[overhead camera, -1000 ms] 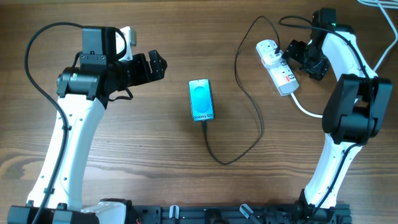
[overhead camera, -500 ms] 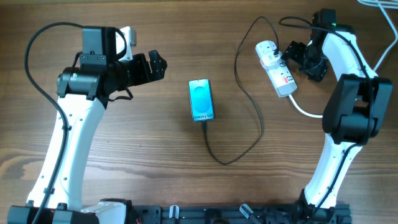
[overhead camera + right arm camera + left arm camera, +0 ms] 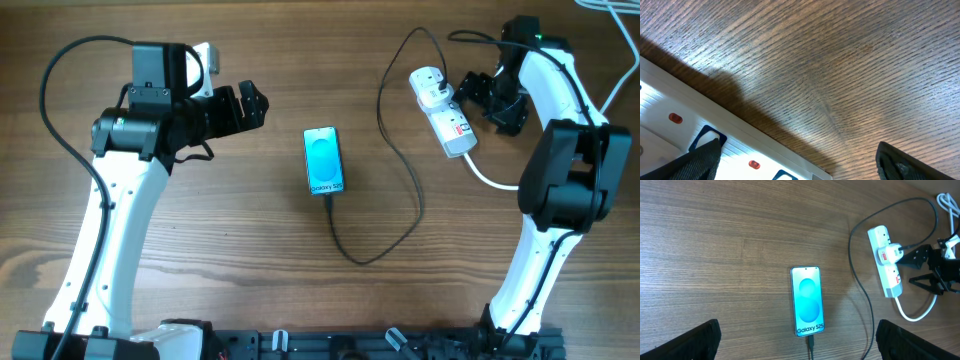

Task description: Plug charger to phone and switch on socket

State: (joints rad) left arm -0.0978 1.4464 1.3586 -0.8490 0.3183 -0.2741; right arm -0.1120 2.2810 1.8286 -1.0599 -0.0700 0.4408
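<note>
Phone dead centre of the overhead frame, flat on the worktop, screen up and glowing teal. The left wrist view catches it too, text along its bottom edge. The charger meets that bottom edge with its tip touching the phone. From there the cable drops toward the lower middle, loops right, climbs and arcs over to the upper right, where it reaches the top end of the socket.

The socket lies slanted in the upper right, red markings on its face; whether a switch is on, I cannot tell. A white cord leaves its lower end and curves right, behind the right arm.

Up at the left, the left fingers are spread wide with nothing between them, well apart from the phone, which sits between them in the wrist view.

Over on the right, the right fingers are also spread wide and hold nothing. They sit just beside the socket's right edge in the overhead; touching or not, I cannot tell. The right wrist view shows the socket filling the lower left corner, bare wood across the rest.
</note>
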